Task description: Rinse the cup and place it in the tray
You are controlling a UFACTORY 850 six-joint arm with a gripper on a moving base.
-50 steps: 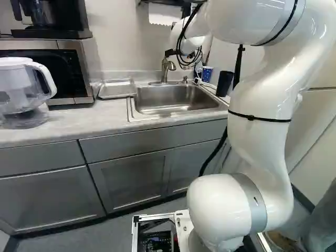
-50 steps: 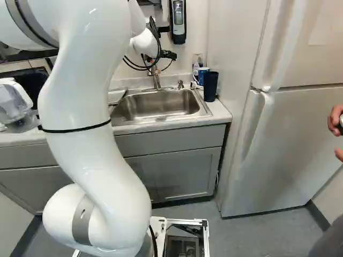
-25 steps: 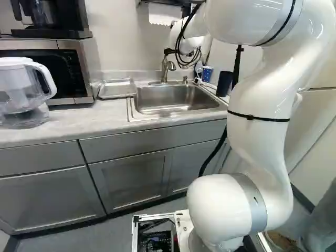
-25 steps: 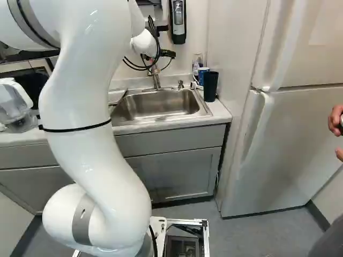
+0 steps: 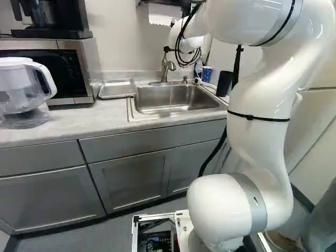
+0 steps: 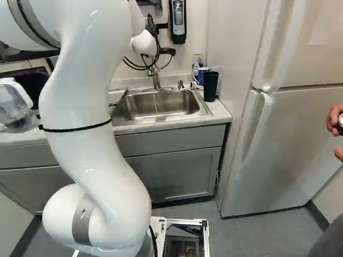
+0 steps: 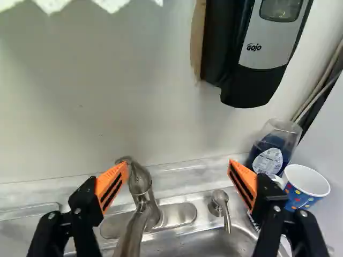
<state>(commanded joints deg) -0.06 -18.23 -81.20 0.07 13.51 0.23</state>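
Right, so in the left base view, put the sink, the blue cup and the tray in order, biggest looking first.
1. Sink
2. Tray
3. Blue cup

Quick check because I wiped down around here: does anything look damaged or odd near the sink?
Yes: the wall beside the dispenser shows a brown, ragged strip, as if its surface had come off. A thin streak below the tap looks like running water, with nothing being rinsed.
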